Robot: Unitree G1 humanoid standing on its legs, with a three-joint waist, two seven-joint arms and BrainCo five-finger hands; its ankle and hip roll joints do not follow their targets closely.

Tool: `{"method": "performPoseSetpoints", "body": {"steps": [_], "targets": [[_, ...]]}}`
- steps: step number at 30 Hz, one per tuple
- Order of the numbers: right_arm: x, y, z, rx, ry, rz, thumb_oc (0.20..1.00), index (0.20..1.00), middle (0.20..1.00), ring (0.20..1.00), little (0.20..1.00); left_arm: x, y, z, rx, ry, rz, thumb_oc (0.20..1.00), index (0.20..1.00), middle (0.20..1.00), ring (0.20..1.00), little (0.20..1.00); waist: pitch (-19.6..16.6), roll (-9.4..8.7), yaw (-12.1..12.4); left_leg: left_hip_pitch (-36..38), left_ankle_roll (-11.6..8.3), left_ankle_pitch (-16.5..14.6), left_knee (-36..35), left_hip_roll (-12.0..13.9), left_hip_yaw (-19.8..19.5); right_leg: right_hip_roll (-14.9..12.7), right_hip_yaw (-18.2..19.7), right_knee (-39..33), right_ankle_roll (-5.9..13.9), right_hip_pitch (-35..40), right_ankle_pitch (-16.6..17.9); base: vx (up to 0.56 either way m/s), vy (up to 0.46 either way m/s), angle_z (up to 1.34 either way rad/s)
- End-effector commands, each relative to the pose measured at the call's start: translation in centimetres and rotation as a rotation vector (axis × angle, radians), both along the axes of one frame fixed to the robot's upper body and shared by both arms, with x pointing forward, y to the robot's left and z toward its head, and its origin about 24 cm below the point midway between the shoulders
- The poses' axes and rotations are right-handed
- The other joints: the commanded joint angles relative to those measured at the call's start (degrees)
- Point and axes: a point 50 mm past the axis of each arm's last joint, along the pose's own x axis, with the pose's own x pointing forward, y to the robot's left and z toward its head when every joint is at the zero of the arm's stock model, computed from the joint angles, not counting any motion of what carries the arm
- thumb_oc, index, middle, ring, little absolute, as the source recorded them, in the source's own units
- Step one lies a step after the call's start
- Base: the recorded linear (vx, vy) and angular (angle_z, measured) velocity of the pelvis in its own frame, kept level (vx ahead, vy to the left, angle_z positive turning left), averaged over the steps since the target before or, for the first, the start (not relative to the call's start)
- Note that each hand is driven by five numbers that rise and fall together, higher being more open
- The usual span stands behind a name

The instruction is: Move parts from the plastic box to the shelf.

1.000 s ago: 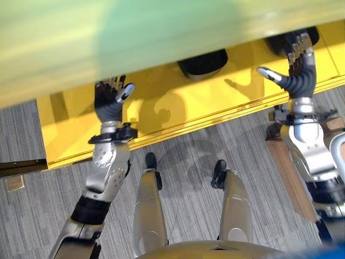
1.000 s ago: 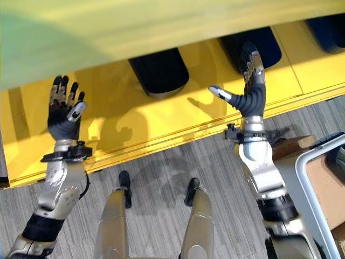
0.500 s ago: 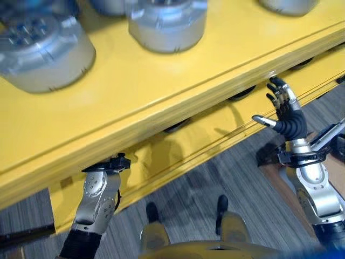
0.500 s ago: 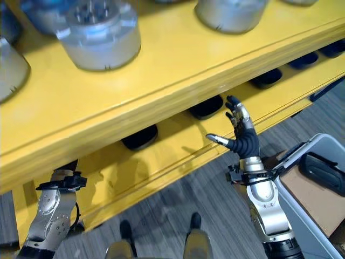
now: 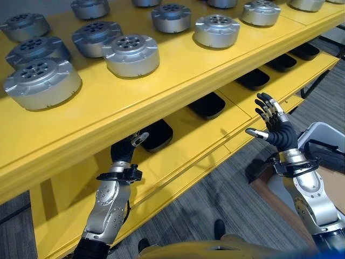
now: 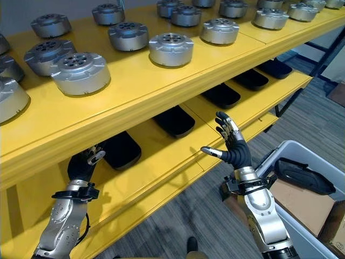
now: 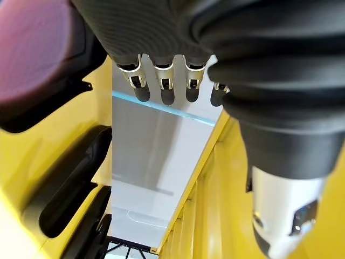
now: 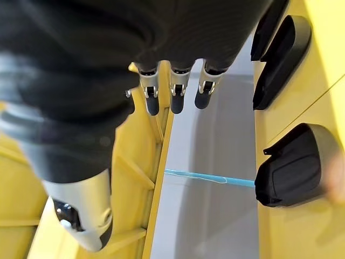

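Both empty — right hand spread, left hand loosely open; plastic box at 4 o'clock, nearest right hand.

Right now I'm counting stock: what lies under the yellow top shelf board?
A lower yellow shelf carries a row of black parts. The left hand reaches under the top shelf board, which hides its fingertips and the lower shelf's back.
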Motion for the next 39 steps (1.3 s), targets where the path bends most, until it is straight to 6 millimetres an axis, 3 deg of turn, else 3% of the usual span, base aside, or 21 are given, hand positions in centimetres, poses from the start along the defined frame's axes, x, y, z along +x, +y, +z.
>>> {"method": "performPoseSetpoints", "body": {"steps": [1,2,3,4,6,9,13,22,25,27,28,29,30,31,32,33,34,37,38,39], "targets": [[-0.5,0.6,2.8,0.035,-0.146,0.034,1.0,1.0,1.0,1.0,1.0,0.7,0.0,1.5,0.048,-0.085,-0.025,1.0,1.0,1.0,1.0,1.0,2.7,-3.25,-0.2,-3.6,-4.97,3.5,4.3,-5.5,-3.2,2.0,0.1,1.3,-2.62,1.8,-3.7,0.03,-0.095,0.18],[-0.5,0.9,2.6,0.047,-0.139,0.042,1.0,1.0,1.0,1.0,1.0,0.7,0.0,1.3,0.048,-0.079,-0.021,1.0,1.0,1.0,1.0,1.0,3.0,-3.61,0.7,-4.7,-3.05,-0.5,4.5,-10.1,-6.8,1.4,0.7,1.0,-2.26,1.6,-3.2,0.02,-0.047,0.17],[-0.5,0.9,2.6,0.048,-0.14,0.042,1.0,1.0,1.0,1.0,1.0,0.7,0.0,1.3,0.049,-0.079,-0.021,1.0,1.0,1.0,1.0,1.0,2.9,-3.69,0.6,-5.0,-2.9,-0.5,4.7,-10.3,-6.9,1.3,0.6,1.0,-2.17,1.4,-3.2,0.06,0.0,-0.37],[-0.6,1.4,2.1,0.072,-0.119,0.075,1.0,1.0,1.0,1.0,1.0,0.2,0.1,0.9,0.05,-0.06,-0.019,1.0,1.0,1.0,1.0,1.0,3.1,-4.0,2.0,-6.4,-0.45,-4.1,3.2,-17.6,-12.0,1.5,1.6,1.3,-1.68,1.2,-2.4,0.09,-0.02,-0.51],[-0.6,1.8,1.4,0.095,-0.077,0.105,1.0,1.0,1.0,1.0,1.0,-0.1,0.1,0.6,0.054,-0.046,-0.025,1.0,1.0,1.0,1.0,1.0,3.1,-4.0,3.1,-7.6,1.22,-3.9,1.8,-22.8,-16.2,2.7,2.7,1.8,-1.58,1.1,-2.1,0.11,-0.047,-0.66],[0.4,3.3,1.3,0.115,-0.069,0.159,1.0,1.0,1.0,1.0,1.0,-0.3,0.6,1.0,0.069,-0.064,-0.002,1.0,1.0,1.0,1.0,1.0,3.5,-3.84,5.7,-10.3,1.5,-1.5,1.2,-28.8,-27.3,5.5,7.4,1.8,-2.0,0.9,-2.0,0.08,-0.025,-0.93],[0.2,3.3,0.8,0.129,-0.04,0.185,1.0,1.0,1.0,1.0,1.0,-1.1,0.8,0.9,0.074,-0.052,-0.04,1.0,1.0,1.0,1.0,1.0,0.5,-3.54,5.4,-5.9,3.01,-0.5,-5.0,-27.4,-26.0,6.5,8.9,-0.4,-2.01,1.1,-1.7,0.12,0.065,-0.62],[0.4,4.5,0.4,0.142,0.001,0.24,1.0,1.0,1.0,1.0,1.0,-1.5,1.4,0.6,0.063,-0.03,-0.013,1.0,1.0,1.0,1.0,1.0,-0.1,-4.58,6.0,-2.8,5.11,-3.2,-5.0,-27.3,-21.7,6.3,13.1,0.1,-0.91,1.9,-0.9,0.07,0.057,-0.26],[0.4,4.9,0.4,0.14,0.001,0.258,1.0,1.0,1.0,1.0,1.0,-1.2,1.3,1.1,0.071,-0.049,-0.015,1.0,1.0,1.0,1.0,1.0,1.0,-4.55,6.3,-2.1,5.98,-5.0,-3.2,-27.1,-19.9,7.0,13.7,7.5,-0.7,-0.5,-2.4,0.0,0.062,-0.59],[0.7,5.8,0.9,0.13,-0.02,0.288,1.0,1.0,1.0,1.0,1.0,-0.7,1.4,1.7,0.101,-0.073,-0.003,1.0,1.0,1.0,1.0,1.0,3.2,-4.47,5.8,-1.6,6.53,-6.3,-1.2,-26.2,-18.2,7.5,11.9,18.0,2.64,-5.6,-2.4,-0.06,0.024,-1.08],[0.8,6.3,1.0,0.132,-0.022,0.303,1.0,1.0,1.0,1.0,1.0,-0.6,1.6,2.1,0.111,-0.088,0.009,1.0,1.0,1.0,1.0,1.0,3.8,-3.74,5.7,-0.3,6.84,-7.2,-0.9,-25.4,-17.1,4.7,8.7,22.6,4.18,-8.0,-1.7,-0.01,0.002,-1.13],[0.9,6.6,1.1,0.13,-0.027,0.31,1.0,1.0,1.0,1.0,1.0,-0.5,1.6,2.2,0.11,-0.091,0.009,1.0,1.0,1.0,1.0,1.0,4.0,-3.26,5.6,0.4,6.84,-7.5,-1.2,-24.8,-16.7,2.2,7.5,22.4,4.26,-8.5,-1.2,0.06,-0.082,-0.83],[1.2,6.8,1.1,0.137,-0.023,0.313,1.0,1.0,1.0,1.0,1.0,-0.6,1.5,2.5,0.089,-0.104,0.001,1.0,1.0,1.0,1.0,1.0,3.9,-1.32,6.3,1.9,6.24,-8.6,-1.7,-22.9,-15.8,-7.1,3.5,16.6,2.36,-8.9,1.5,0.08,-0.125,-0.56],[1.2,6.8,1.0,0.132,-0.021,0.305,1.0,1.0,1.0,1.0,1.0,-0.7,1.5,2.6,0.088,-0.112,-0.003,1.0,1.0,1.0,1.0,1.0,4.0,-0.9,6.2,2.7,6.13,-9.1,-1.8,-22.6,-15.8,-9.9,2.5,14.3,2.74,-8.8,3.7,0.13,-0.199,-0.2],[1.4,6.8,0.9,0.122,-0.02,0.284,1.0,1.0,1.0,1.0,1.0,-0.7,1.6,3.0,0.097,-0.131,0.006,1.0,1.0,1.0,1.0,1.0,3.8,-0.89,5.9,4.0,5.7,-9.9,-2.2,-22.6,-15.7,-13.9,2.6,9.0,4.29,-8.8,8.3,0.15,-0.264,-0.23],[1.5,6.7,0.9,0.118,-0.026,0.27,1.0,1.0,1.0,1.0,1.0,-0.6,1.7,3.4,0.107,-0.153,0.015,1.0,1.0,1.0,1.0,1.0,3.2,-1.79,5.8,5.5,4.94,-10.9,-2.7,-22.5,-15.3,-15.9,2.3,5.9,6.03,-8.9,11.4,0.13,-0.23,-0.43],[1.5,6.7,0.9,0.118,-0.026,0.27,1.0,1.0,1.0,1.0,1.0,-0.6,1.7,3.5,0.107,-0.153,0.015,1.0,1.0,1.0,1.0,1.0,3.3,-1.79,5.8,5.7,4.95,-10.8,-2.7,-22.5,-15.4,-15.9,2.2,5.6,6.07,-8.6,11.6,0.13,-0.246,-0.6],[1.4,6.5,0.5,0.109,-0.003,0.267,1.0,1.0,1.0,1.0,1.0,-0.4,1.5,3.5,0.089,-0.162,0.026,1.0,1.0,1.0,1.0,1.0,0.4,-4.76,6.5,7.7,2.98,-11.7,-4.5,-22.3,-14.4,-16.1,-1.6,1.2,8.54,-3.9,12.5,0.15,-0.306,-0.12],[1.4,6.4,0.4,0.109,0.002,0.265,1.0,1.0,1.0,1.0,1.0,-0.3,1.3,3.4,0.075,-0.159,0.027,1.0,1.0,1.0,1.0,1.0,0.0,-4.75,6.3,7.5,2.17,-11.4,-4.8,-21.3,-14.4,-15.2,-2.0,0.9,8.39,-3.3,11.4,0.1,-0.517,-0.05],[1.3,6.2,0.6,0.097,-0.008,0.266,1.0,1.0,1.0,1.0,1.0,-0.1,0.9,3.3,0.033,-0.16,0.021,1.0,1.0,1.0,1.0,1.0,-0.1,-3.91,5.8,7.2,0.66,-10.5,-4.7,-18.2,-14.3,-13.4,-3.4,2.9,7.1,-3.2,8.6,0.09,-0.501,-0.32]]}}
